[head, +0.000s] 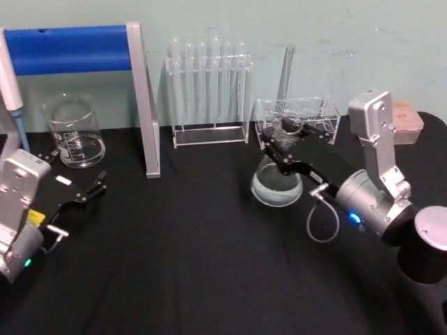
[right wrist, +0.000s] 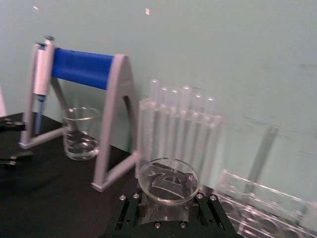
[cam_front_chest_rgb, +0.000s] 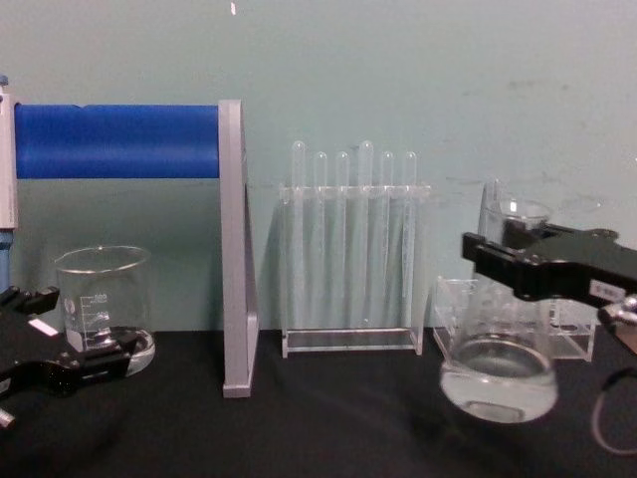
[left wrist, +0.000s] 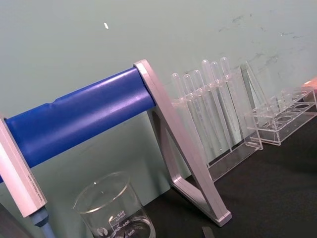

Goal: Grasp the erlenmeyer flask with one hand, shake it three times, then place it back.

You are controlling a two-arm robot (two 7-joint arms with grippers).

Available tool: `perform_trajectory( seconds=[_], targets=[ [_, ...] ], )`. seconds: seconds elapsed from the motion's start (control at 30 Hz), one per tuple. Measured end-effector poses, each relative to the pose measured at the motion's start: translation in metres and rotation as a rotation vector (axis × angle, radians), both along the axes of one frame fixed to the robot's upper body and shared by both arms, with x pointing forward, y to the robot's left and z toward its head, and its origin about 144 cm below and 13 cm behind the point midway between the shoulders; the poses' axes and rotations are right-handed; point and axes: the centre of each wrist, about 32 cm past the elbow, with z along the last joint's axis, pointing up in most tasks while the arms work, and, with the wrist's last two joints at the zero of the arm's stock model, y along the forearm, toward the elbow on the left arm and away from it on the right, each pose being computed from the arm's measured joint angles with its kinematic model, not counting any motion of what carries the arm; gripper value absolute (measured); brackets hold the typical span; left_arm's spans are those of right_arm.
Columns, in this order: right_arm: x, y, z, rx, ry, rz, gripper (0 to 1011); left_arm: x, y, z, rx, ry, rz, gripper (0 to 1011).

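Observation:
The erlenmeyer flask is clear glass with a wide base and a little clear liquid, held right of centre, with the black table in view behind it. My right gripper reaches in from the right and is shut on its neck. From the chest view the flask stays upright, the black fingers clamped just under the lip; I cannot tell whether its base touches the table. The right wrist view looks down on the flask's mouth between the fingers. My left gripper rests open at the near left, holding nothing.
A glass beaker stands at the back left beside a blue-barred pipette stand. A rack of test tubes and a clear low rack line the back wall, right behind the flask.

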Motion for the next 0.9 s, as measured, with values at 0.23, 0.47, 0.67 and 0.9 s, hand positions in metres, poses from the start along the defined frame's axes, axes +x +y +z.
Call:
perform_trajectory(
  seconds=[0.23,0.47,0.67,0.9],
  targets=[
    [-0.007,0.019,0.001,0.021,0.002,0.101,449,0.000,0.000,0.000,0.000,0.000,0.000,1001],
    [-0.015,0.035,0.001,0.028,0.011,0.199,449,0.000,0.000,0.000,0.000,0.000,0.000,1001],
    [-0.023,0.048,0.000,0.029,0.019,0.280,449,0.000,0.000,0.000,0.000,0.000,0.000,1001],
    [-0.030,0.058,0.001,0.028,0.024,0.347,449,0.000,0.000,0.000,0.000,0.000,0.000,1001]
  ],
)
